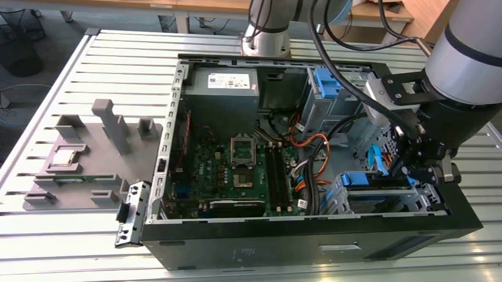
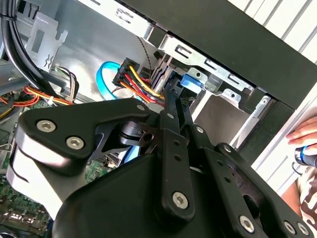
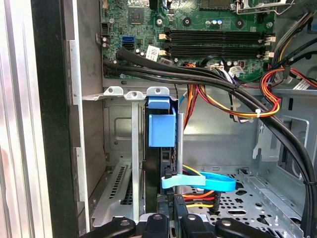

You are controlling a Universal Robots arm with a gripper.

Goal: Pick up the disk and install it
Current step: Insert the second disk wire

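The gripper (image 1: 414,167) is being held down inside the open computer case (image 1: 314,247) at the lower right of the exterior view, right over the drive cage (image 1: 392,202) in that corner. The disk (image 1: 368,179) is sitting in that cage, and its bright blue carrier is being shown just beside the black fingers.

In the first wrist view the disk (image 3: 161,124) is being seen edge-on, standing in the metal cage at the centre of the frame. Its blue carrier tab is pointing toward the motherboard (image 3: 218,29) at the top. The gripper (image 3: 174,219) is being shown at the bottom edge, with its fingers drawn nearly together against the near end of the disk. Whether any part of the carrier is being pinched between them cannot be told. A light blue flat cable (image 3: 198,181) is looping just beside the disk, with red, yellow and black wires (image 3: 233,106) running beneath it.

In the second wrist view the gripper (image 2: 181,96) is reaching toward the upper centre, and its closed tips are being pressed up to the blue carrier end (image 2: 191,82). A person's hand (image 2: 303,135) is being rested outside the case at the right edge.

On the slatted table (image 1: 94,247), a grey fixture block (image 1: 86,158) is lying at the left of the exterior view, right beside the case.
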